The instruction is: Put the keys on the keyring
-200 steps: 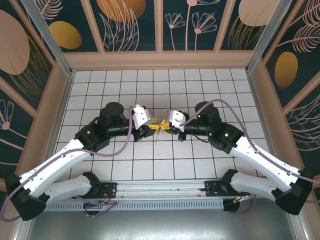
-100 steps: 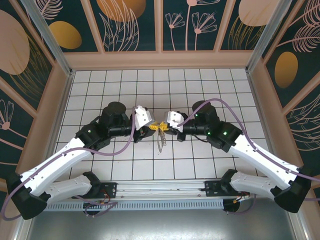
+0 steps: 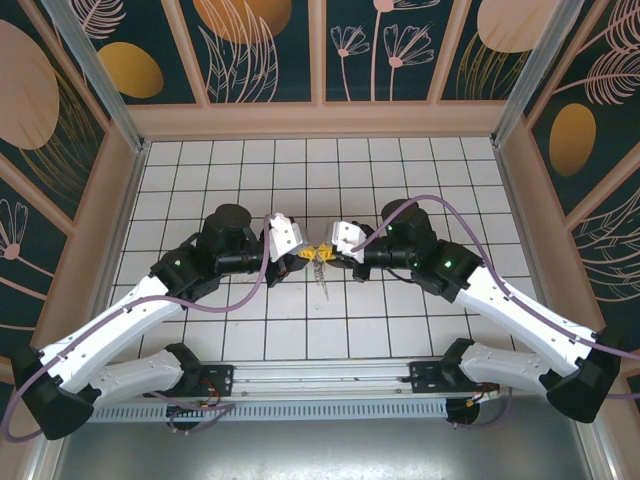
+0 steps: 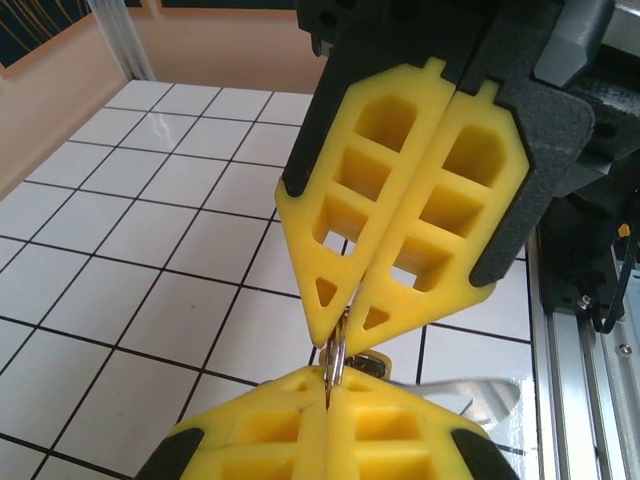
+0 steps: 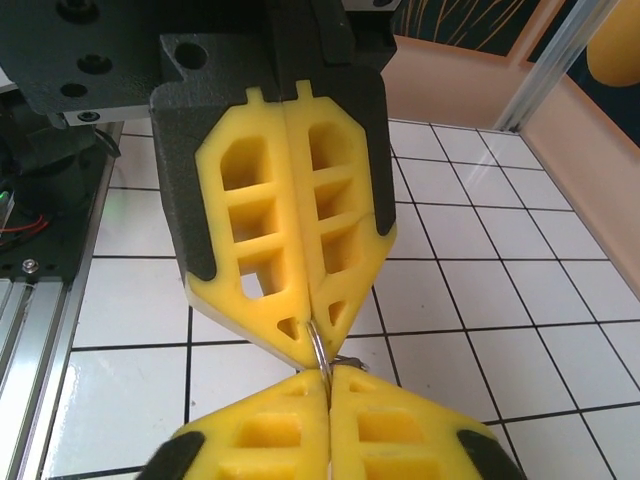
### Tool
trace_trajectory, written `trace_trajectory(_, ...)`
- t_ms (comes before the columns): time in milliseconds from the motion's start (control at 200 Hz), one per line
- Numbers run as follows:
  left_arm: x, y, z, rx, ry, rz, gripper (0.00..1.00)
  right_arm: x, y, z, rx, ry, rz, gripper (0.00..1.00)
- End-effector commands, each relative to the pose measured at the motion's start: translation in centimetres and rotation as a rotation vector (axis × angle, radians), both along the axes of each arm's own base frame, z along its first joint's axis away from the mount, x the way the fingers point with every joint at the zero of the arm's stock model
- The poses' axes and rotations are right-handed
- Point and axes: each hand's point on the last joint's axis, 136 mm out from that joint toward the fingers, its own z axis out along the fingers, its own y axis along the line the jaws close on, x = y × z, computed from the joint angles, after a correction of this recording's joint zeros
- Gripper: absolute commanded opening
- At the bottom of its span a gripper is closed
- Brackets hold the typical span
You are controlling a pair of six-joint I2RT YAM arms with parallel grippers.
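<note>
Dead centre of the top view, above the white tiled table (image 3: 400, 170): yellow-padded left gripper (image 3: 302, 255) and yellow-padded right gripper (image 3: 333, 252), meeting tip to tip. Both clamped fully closed, pad against pad, on the thin grey metal keyring (image 4: 340, 348). Held edge-on there, with only a short arc of wire showing between the two sets of tips, lower centre of each wrist view.

Hanging just below that meeting point in the top view: a thin grey sliver (image 3: 322, 278), clear of the tiles. Probably the shaft of the small metal key, though too small to say for certain. No telling whether already threaded onto the loop.

Likely very light, stiff and a little springy, with smooth wire apt to swivel or slip out from between the pads. Best gripped across the flat of the loop, well away from the split end, leaving the opening free. For the key, better to pinch the broad flat head than the narrow shaft. Firm, steady pressure called for; little risk of breakage, more of dropping.
</note>
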Motion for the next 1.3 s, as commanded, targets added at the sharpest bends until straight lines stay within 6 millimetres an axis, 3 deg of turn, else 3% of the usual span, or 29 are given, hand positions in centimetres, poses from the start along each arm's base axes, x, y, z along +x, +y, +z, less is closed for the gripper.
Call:
trace_trajectory(0,-1.4,-0.7,3.6,-0.149,-0.053,-0.070,0.00,-0.4,0.1,1.4,0.052,-0.016,0.005,0.19)
trace_trajectory(125,-1.8,-0.5,4.3,-0.203,-0.060,-0.078,0.00,-0.9,-0.2,1.3,0.078,0.001,0.009,0.23)
trace_trajectory(571,-2.7,-0.4,4.7,-0.299,-0.080,-0.107,0.00,-2.1,-0.5,2.3,0.198,0.045,0.046,0.19)
trace_trajectory(1011,-2.5,-1.2,4.8,-0.341,-0.102,-0.137,0.00,-1.6,-0.7,4.4,0.252,0.066,0.001,0.09)
trace_trajectory(1296,-2.3,-0.9,4.5,-0.351,-0.106,-0.112,0.00,-2.0,-1.0,3.9,0.253,0.051,0.014,0.02)
